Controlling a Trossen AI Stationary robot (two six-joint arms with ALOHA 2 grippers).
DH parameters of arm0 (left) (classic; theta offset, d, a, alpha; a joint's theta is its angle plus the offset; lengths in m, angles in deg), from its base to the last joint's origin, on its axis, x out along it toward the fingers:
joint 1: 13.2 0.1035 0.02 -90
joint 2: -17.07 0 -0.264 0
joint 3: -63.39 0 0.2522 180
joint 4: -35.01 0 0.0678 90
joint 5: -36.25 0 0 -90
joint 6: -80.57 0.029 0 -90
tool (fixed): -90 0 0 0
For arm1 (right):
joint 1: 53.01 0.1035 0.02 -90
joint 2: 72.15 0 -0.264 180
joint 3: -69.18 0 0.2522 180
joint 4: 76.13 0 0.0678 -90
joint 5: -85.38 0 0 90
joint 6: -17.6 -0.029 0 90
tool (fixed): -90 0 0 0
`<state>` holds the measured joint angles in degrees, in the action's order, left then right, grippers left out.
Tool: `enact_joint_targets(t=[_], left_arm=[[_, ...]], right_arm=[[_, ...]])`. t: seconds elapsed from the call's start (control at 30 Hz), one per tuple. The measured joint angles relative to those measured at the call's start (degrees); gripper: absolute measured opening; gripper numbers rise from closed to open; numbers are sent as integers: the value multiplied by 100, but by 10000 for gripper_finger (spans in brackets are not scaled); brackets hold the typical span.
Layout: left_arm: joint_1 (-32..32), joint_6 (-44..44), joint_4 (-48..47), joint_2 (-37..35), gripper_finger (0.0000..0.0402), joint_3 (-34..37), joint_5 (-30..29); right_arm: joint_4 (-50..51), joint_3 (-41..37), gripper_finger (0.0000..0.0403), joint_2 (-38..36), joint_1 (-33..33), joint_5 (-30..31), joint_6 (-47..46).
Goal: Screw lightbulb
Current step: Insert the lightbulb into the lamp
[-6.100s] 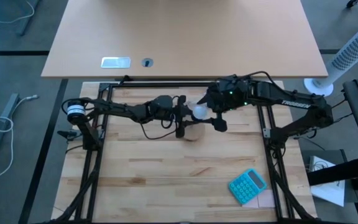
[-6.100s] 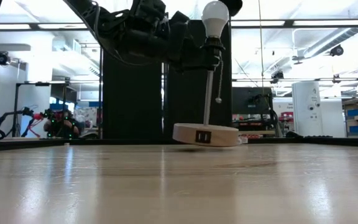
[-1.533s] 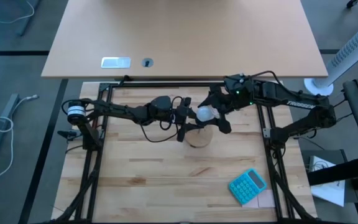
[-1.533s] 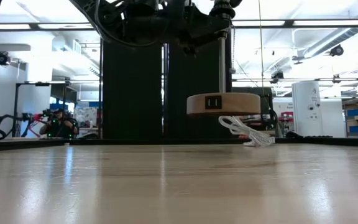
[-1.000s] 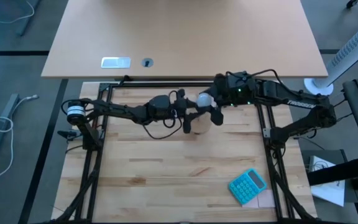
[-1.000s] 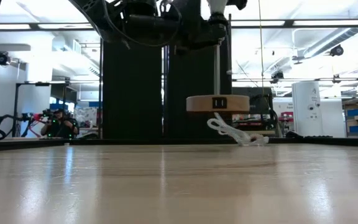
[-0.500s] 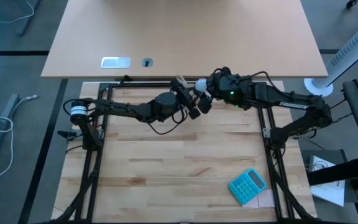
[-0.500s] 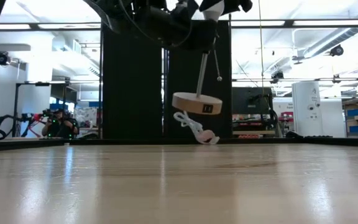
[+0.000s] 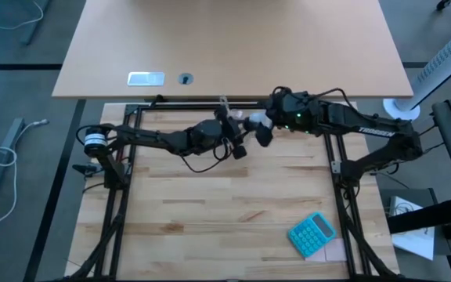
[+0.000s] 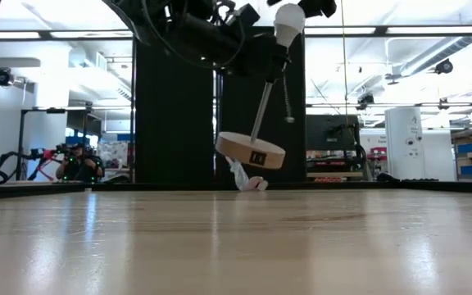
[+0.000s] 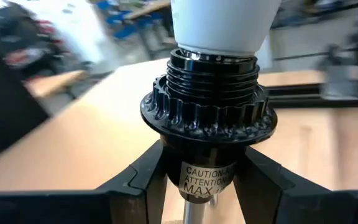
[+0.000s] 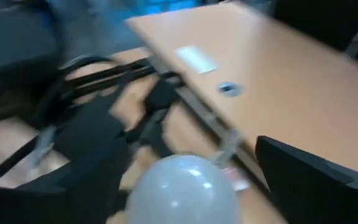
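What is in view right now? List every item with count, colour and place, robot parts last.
lightbulb: one, white, seated in the lamp's socket, held up in the air.
lamp socket: one, black, threaded, under the bulb.
lamp base: one, tan wooden disc, tilted, hanging clear of the table on a thin rod.
cord bundle: one, white, dangling below the base.
calculator: one, teal, near right part of the table.
table: one, light wood.
left gripper: one, dark, shut on the socket's neck.
right gripper: one, dark, at the bulb, fingers open.

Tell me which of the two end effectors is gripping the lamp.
The left end effector: its fingers clamp the black socket under the lightbulb. The right end effector stands open.
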<state>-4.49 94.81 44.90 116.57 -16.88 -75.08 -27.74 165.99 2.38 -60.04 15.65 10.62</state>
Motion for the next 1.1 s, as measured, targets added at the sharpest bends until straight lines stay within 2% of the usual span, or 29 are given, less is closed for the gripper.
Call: enact_joint_targets(t=[0.23, 0.33, 0.43, 0.57, 0.7, 0.87, 1.1], left_arm=[[-15, -592, -257, -87, 141, 214, 1816], [-17, -908, 0, -90, 141, 211, 2692], [-28, -1080, 123, -87, 141, 211, 3226], [-18, -1017, 126, -85, 141, 211, 4089], [-31, -1051, 128, -81, 141, 211, 4242], [-24, -1191, 355, -76, 141, 215, 4239], [-71, -1548, 488, -87, 141, 215, 4344]], right_arm=[[460, 0, 381, -370, 54, -1970, 715], [406, 0, 382, -443, 117, -2365, 1155], [460, 0, 382, -493, 136, -2768, 1505], [559, 2, 382, -516, 140, -2919, 1855], [553, 2, 382, -497, 140, -3060, 1982], [553, 5, 382, -413, 140, -3698, 1873], [243, 7, 371, -355, 182, -3740, 2025]])
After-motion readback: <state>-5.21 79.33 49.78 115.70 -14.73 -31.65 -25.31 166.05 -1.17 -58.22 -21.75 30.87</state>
